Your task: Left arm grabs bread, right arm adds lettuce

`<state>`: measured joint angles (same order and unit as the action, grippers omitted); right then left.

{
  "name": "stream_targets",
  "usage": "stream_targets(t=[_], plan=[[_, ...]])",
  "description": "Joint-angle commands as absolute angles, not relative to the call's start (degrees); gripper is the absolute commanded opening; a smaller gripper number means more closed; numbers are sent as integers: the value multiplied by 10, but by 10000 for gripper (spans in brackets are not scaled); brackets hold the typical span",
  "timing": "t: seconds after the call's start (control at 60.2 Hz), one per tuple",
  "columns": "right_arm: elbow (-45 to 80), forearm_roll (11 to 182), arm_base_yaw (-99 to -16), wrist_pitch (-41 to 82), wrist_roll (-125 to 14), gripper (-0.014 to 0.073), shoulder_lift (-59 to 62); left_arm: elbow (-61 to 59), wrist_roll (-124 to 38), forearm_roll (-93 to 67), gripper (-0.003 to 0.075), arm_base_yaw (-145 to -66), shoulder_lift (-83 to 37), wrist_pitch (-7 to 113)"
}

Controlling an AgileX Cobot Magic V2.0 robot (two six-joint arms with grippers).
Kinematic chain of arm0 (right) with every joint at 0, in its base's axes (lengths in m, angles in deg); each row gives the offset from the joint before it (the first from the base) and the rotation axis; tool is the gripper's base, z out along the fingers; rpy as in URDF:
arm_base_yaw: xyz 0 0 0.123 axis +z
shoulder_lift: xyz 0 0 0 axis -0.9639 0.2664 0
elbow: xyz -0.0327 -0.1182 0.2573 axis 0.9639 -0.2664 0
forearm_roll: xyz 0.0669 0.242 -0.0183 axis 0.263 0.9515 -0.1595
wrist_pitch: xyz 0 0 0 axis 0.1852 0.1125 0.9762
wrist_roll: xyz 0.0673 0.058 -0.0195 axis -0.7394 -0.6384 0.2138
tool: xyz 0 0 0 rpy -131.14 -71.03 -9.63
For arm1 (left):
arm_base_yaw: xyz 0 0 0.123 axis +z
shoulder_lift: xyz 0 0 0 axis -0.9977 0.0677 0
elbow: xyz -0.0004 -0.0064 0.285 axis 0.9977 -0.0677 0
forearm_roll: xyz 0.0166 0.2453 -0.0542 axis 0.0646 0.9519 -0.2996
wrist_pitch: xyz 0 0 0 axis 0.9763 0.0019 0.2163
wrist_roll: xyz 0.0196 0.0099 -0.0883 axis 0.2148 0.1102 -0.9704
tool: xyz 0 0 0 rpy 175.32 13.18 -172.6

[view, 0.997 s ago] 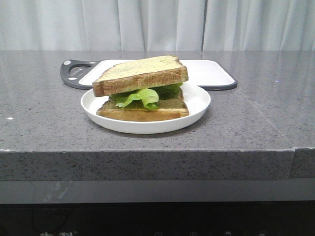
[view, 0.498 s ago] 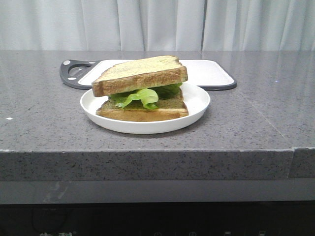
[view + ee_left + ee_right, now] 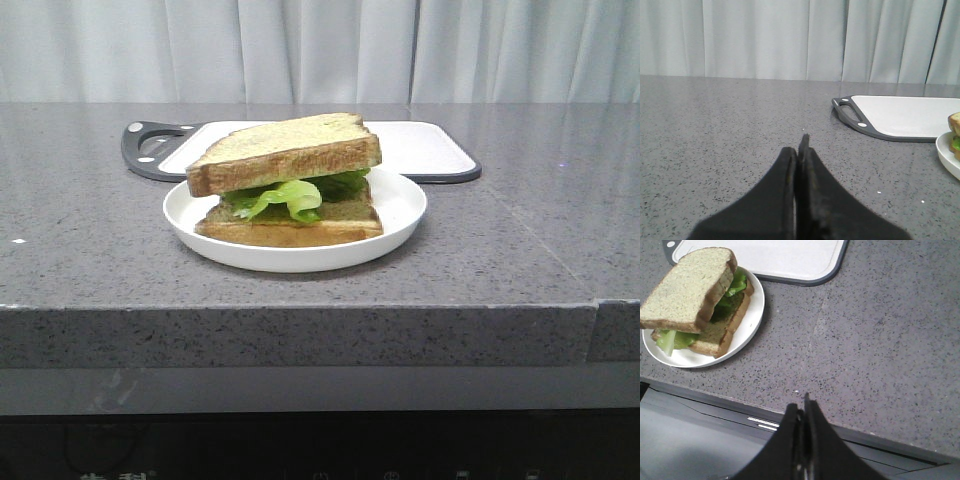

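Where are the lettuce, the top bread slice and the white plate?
lettuce (image 3: 290, 197), front view, on its pale front fold.
bread (image 3: 285, 150), front view, middle of its speckled face.
plate (image 3: 400, 205), front view, bare right side.

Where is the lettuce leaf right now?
In the front view, the lettuce lies sandwiched between the bread on top and the thinner slice beneath, on the white plate just before the cutting board.

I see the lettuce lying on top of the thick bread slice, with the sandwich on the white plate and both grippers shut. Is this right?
Not quite. The lettuce lies under the thick bread slice, between it and the thinner slice, as the front view shows. The white plate and both shut grippers, left and right, are right.
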<state>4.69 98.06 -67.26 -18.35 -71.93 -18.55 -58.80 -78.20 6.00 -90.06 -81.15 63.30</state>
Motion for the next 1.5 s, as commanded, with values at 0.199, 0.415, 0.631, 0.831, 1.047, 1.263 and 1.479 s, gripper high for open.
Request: stream_targets(t=[0.199, 0.415, 0.631, 0.831, 1.047, 1.263, 1.479], plan=[[61, 988, -676, -148, -717, -118, -186, -591, -829, 105, -20, -900, -821, 681], [61, 988, -676, -148, -717, -118, -186, -591, -829, 102, -20, -900, -821, 681], [61, 988, -676, -148, -717, -118, -186, -591, -829, 102, -20, -900, -821, 681], [61, 988, -676, -148, -717, -118, -186, -591, -829, 102, -20, -900, -821, 681], [61, 987, -676, -146, -717, -118, -186, -591, -829, 102, -20, -900, -821, 681], [-15, 950, -676, -41, -690, -118, -261, -591, -829, 102, -20, -900, -821, 681], [-200, 950, -677, 142, -655, -118, -422, -591, -829, 102, -20, -900, -821, 681]])
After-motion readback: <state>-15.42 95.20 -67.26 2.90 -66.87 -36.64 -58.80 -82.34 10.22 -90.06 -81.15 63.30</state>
